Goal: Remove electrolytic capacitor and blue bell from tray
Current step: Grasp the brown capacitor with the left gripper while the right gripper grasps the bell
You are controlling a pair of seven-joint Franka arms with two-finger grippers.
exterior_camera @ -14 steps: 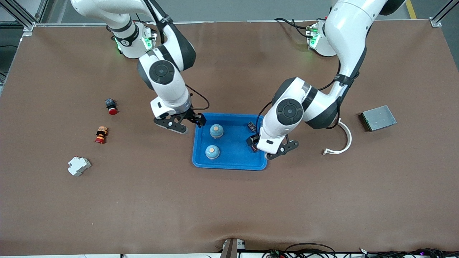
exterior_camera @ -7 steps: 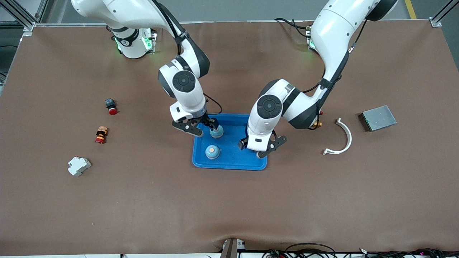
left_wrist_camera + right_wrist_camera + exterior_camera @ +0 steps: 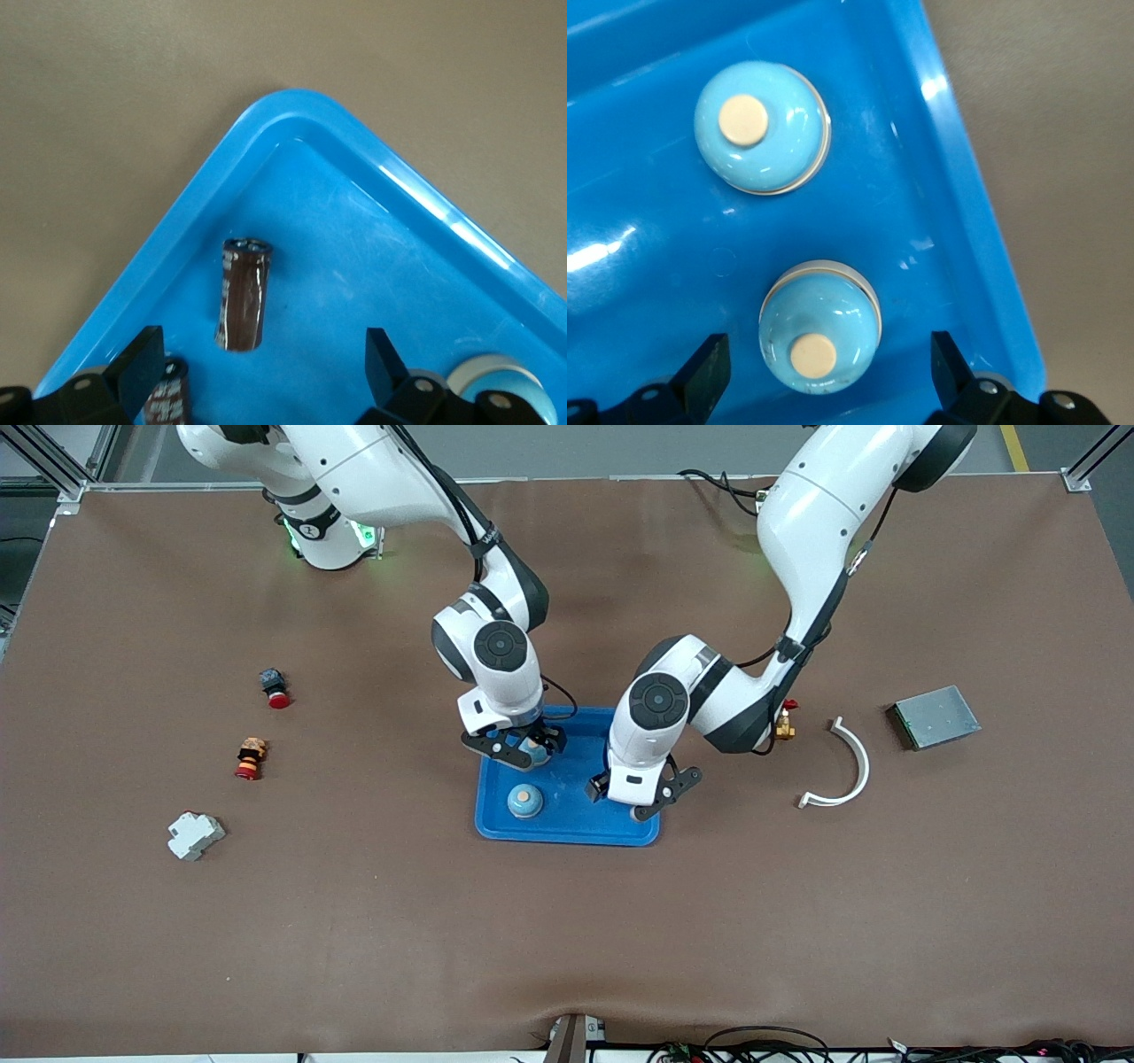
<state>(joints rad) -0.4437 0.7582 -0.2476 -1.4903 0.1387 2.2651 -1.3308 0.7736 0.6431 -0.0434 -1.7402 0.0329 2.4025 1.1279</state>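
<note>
1. The left wrist view shows a dark brown cylindrical capacitor point(image 3: 243, 294) lying in a corner of the shallow blue plastic tray point(image 3: 292, 111); the front view hides it under the arm.
2. The left tool point(image 3: 266, 372) hangs wide open above it, holding nothing.
3. The right tool point(image 3: 824, 376) straddles one light-blue domed bell point(image 3: 819, 326), jaws wide, ungripped.
4. A second bell point(image 3: 762, 127) sits beside it.
5. Brown desk point(image 3: 567, 921) lies bare nearer the front camera.

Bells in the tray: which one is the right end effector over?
The bell farther from the front camera; the right end effector straddles it with open fingers. The other bell, nearer the camera, stands uncovered.
</note>
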